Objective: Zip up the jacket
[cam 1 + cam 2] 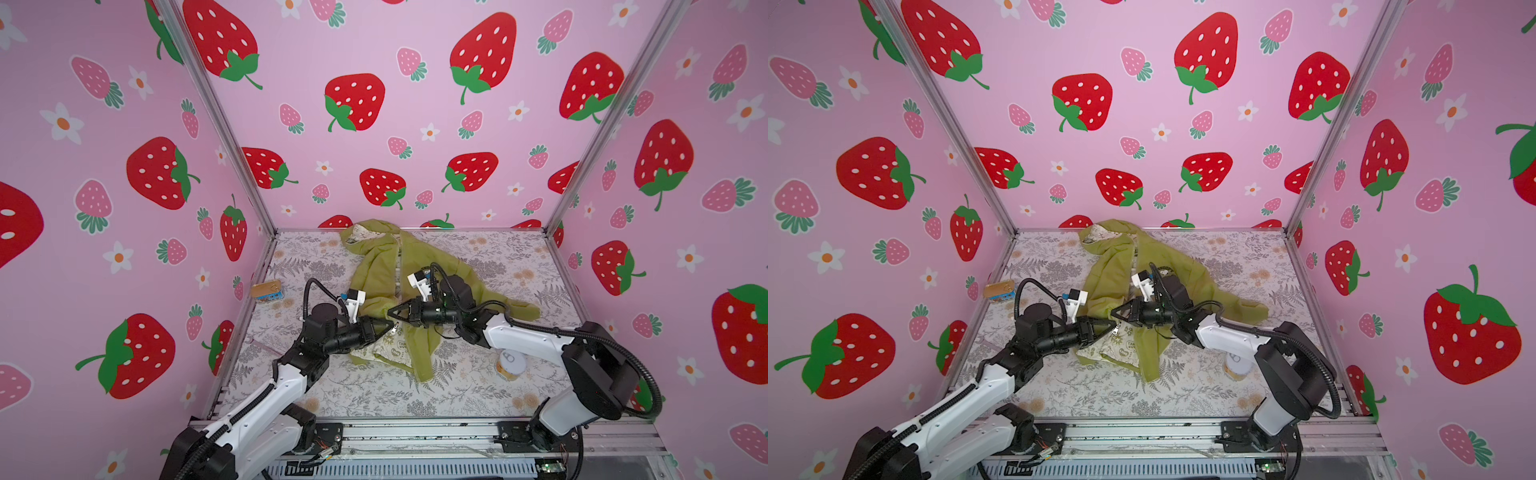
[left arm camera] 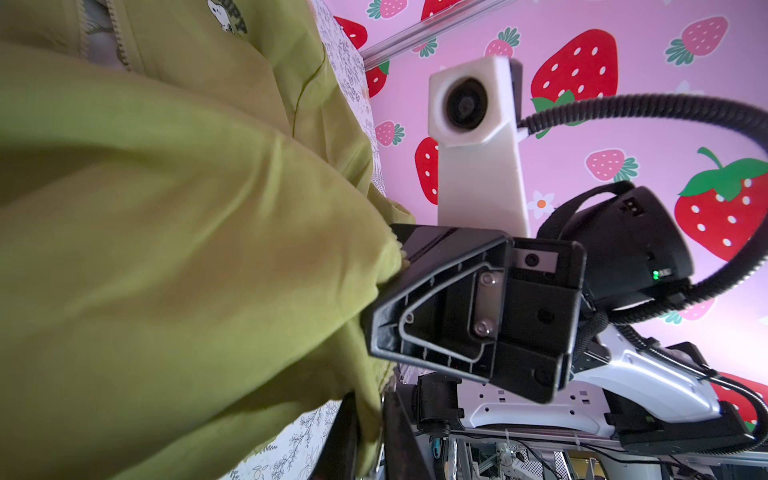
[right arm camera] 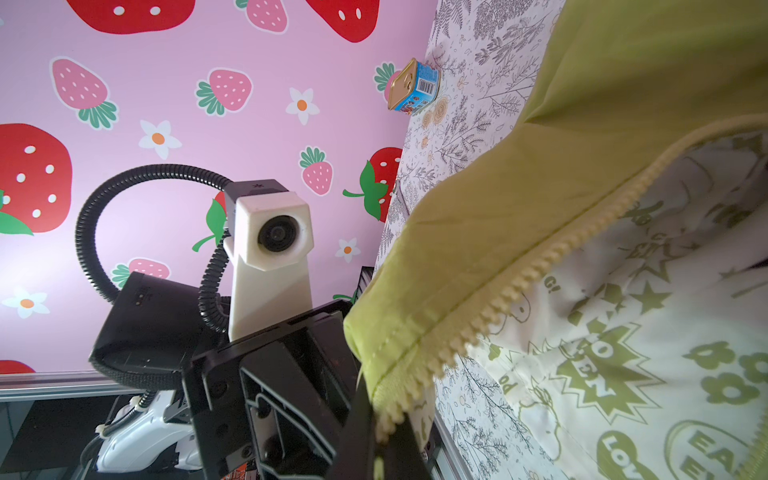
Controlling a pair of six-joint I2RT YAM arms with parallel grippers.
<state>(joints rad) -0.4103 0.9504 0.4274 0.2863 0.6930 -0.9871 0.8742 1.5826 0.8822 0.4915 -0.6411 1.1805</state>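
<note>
The left pincer (image 2: 368, 440) pinches cloth of the jacket (image 1: 374, 274), the right pincer (image 3: 380, 440) its zipper edge (image 3: 519, 274); level both ends before mating.

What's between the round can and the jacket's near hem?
Nothing, just bare floral mat between the round can and the jacket; both top views show it.

Pink strawberry walls (image 1: 415, 50), grey floral tabletop (image 1: 374, 399), aluminium corner posts (image 1: 220, 124)
</note>
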